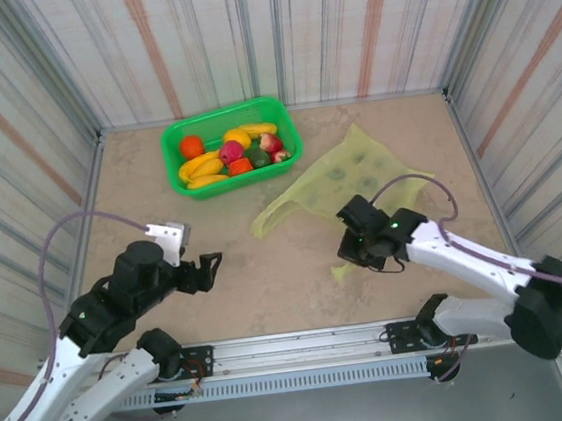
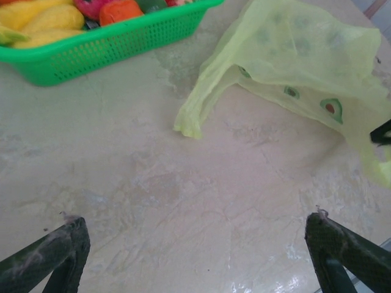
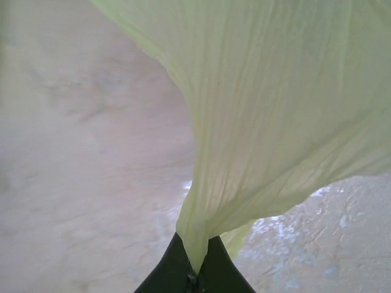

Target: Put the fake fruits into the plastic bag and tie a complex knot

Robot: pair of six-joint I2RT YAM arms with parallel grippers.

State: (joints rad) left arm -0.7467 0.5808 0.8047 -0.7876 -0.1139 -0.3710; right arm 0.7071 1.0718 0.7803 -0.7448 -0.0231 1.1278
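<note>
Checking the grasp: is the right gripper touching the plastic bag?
Touching. In the right wrist view the right gripper has its fingers shut on a gathered fold of the plastic bag.

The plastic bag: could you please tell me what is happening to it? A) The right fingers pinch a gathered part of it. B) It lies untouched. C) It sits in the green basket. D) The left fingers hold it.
A: in the right wrist view the fingers of the right gripper are shut on a gathered strip of the plastic bag; the left gripper stands open.
</note>
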